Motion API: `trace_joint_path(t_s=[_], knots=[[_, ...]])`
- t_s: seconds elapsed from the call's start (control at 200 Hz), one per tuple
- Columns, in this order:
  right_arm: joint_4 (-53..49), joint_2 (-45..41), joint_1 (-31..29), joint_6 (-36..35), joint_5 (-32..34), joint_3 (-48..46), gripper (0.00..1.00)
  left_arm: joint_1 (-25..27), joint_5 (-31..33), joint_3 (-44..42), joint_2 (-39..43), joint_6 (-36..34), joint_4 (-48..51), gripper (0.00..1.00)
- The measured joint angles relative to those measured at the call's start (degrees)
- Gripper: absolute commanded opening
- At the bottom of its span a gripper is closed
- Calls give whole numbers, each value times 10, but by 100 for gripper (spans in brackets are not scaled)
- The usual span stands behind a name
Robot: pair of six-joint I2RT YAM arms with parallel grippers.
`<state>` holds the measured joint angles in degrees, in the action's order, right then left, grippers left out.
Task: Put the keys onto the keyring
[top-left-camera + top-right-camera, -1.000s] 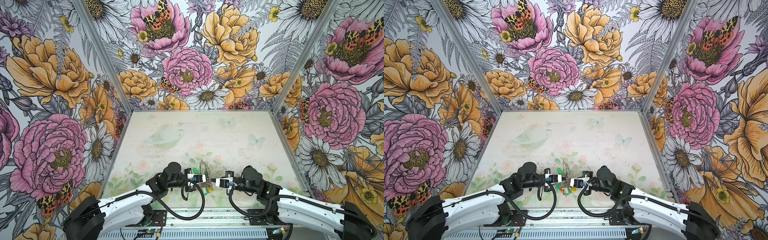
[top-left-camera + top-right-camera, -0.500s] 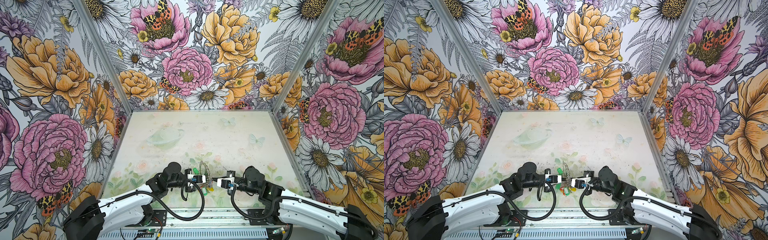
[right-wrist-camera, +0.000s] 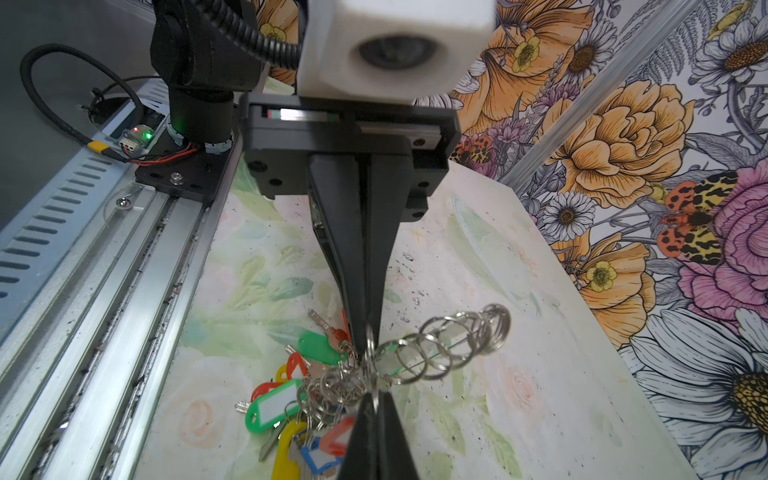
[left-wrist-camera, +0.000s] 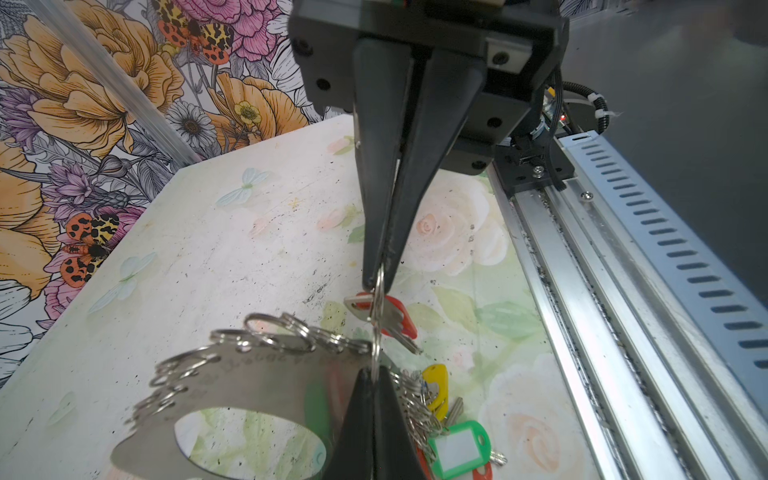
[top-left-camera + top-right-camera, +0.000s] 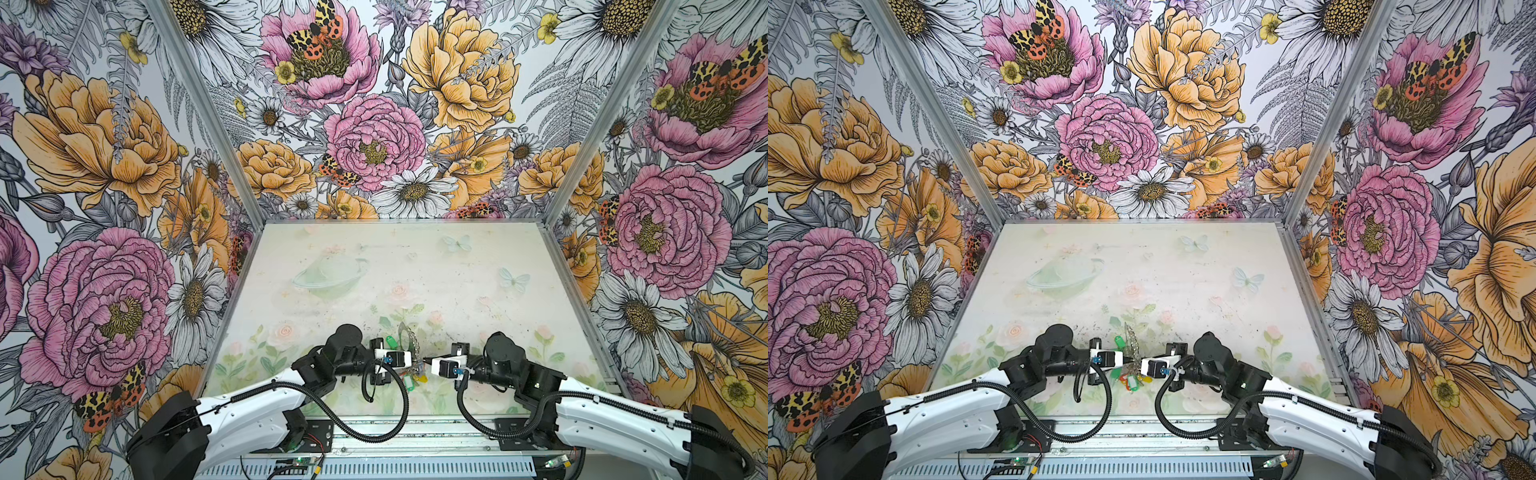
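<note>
Red-tagged keys (image 4: pixel 390 318) | between left end effector (image 4: pixel 374 376) and right end effector (image 4: pixel 377 282) | both pinching split ring (image 4: pixel 375 338)

Keyring plate (image 4: pixel 257 386): flat grey metal, dull brushed sheen.
Split rings (image 3: pixel 449 345): bright polished metal wire.
Key (image 4: pixel 388 320): grey metal, satin.
Red tag (image 4: pixel 405 313), green tag (image 4: pixel 457 451), yellow tag (image 4: pixel 438 395): glossy moulded plastic; the green one has a white matt window.
Left tool (image 4: pixel 374 374), right tool (image 4: pixel 376 284): matt black plastic.
Table (image 4: pixel 199 270): matt printed surface, scuffed and dark-specked.
Rail (image 4: pixel 590 291): bare silver metal, satin.
</note>
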<state>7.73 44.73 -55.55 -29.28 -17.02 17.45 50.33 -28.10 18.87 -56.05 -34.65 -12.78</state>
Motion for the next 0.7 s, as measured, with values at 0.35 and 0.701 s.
trace_joint_path(t_s=[0.35, 0.701], knots=[[2, 9, 0, -4, -20, 0, 0, 0, -5, 0, -9, 0, 9, 0], [3, 21, -4, -4, -28, 1, 0, 0, -9, 2, -12, 2, 20, 0]])
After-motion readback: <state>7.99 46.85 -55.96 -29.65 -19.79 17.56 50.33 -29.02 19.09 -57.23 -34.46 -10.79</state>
